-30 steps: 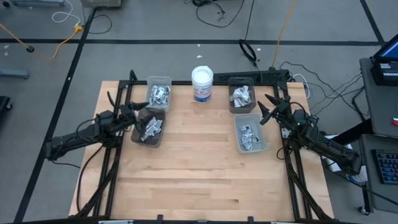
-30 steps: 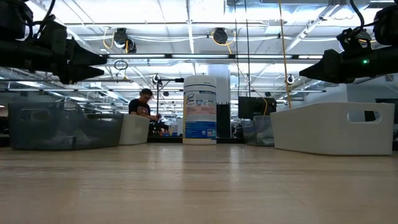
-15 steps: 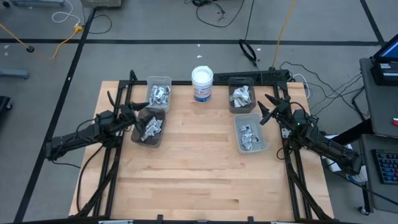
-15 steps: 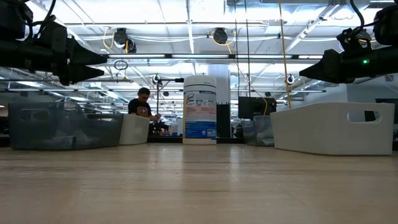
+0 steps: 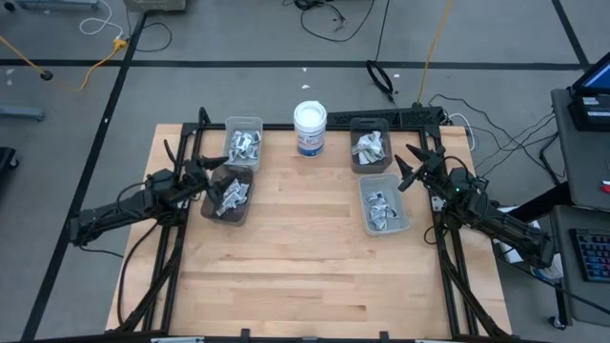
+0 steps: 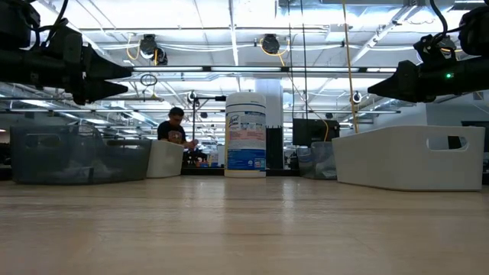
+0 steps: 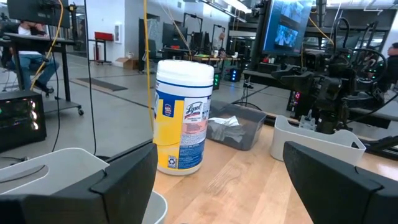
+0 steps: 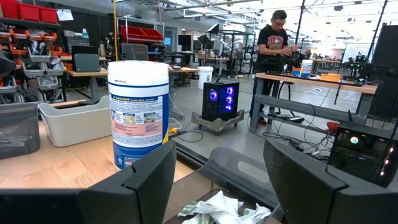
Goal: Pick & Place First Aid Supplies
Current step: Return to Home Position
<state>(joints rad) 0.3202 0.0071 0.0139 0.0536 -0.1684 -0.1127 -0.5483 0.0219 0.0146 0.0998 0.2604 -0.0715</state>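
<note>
The first aid supplies are small white and pale packets heaped in four bins. In the high view they lie in a pale far-left bin (image 5: 243, 143), a grey near-left bin (image 5: 230, 196), a grey far-right bin (image 5: 370, 149) and a white near-right bin (image 5: 383, 206). My left gripper (image 5: 202, 177) hovers open above the left edge of the near-left bin, well above the table in the low view (image 6: 114, 72). My right gripper (image 5: 404, 170) hovers open between the two right bins, toward the table's right edge (image 6: 378, 85). Some packets (image 8: 217, 208) show below its fingers.
A white round tub with a blue label (image 5: 310, 128) stands at the middle of the far edge, between the bins (image 7: 182, 118) (image 8: 138, 112). Bare wooden table (image 5: 305, 267) spreads across the middle and near half. A person (image 6: 174, 126) stands in the room beyond.
</note>
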